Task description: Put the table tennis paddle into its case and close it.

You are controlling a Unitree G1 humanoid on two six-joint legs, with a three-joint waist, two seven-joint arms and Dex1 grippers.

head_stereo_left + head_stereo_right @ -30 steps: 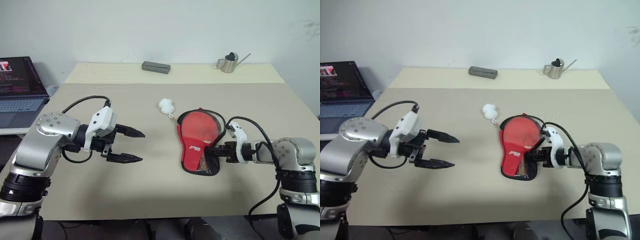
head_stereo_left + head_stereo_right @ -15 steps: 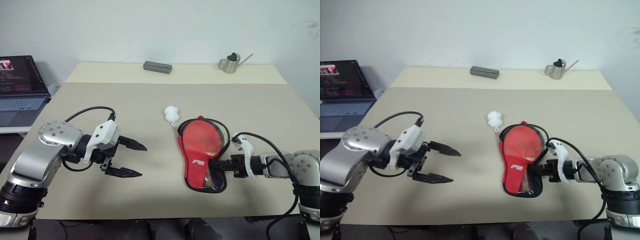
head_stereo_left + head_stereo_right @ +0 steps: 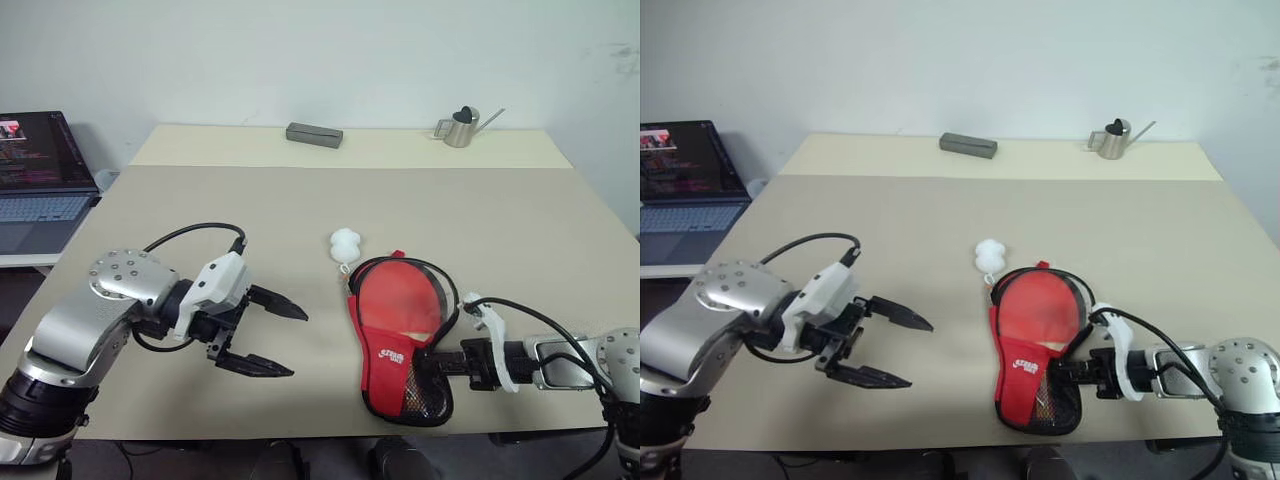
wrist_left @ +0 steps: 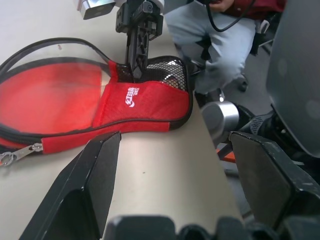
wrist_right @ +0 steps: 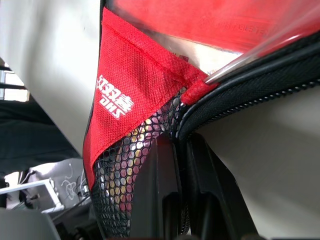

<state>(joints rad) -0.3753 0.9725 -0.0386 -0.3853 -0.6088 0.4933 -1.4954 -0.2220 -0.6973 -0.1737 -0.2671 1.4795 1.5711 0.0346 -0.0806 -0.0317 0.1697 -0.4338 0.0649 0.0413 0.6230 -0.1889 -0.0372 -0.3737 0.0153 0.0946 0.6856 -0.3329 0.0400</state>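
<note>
surface: beige table [image 3: 520, 230] | near edge: red case [image 3: 400, 340] with white pompom [image 3: 344, 243] beside it | far edge: grey box [image 3: 314, 134], small metal watering can [image 3: 462, 127]

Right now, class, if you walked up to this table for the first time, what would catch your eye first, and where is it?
The red and black case stands out first, lying near the table's front edge on the robot's right, with the red paddle showing inside it and a white pompom just beyond. The right gripper is shut on the case's mesh edge. On the left, the left gripper hovers open, pointing toward it.
</note>
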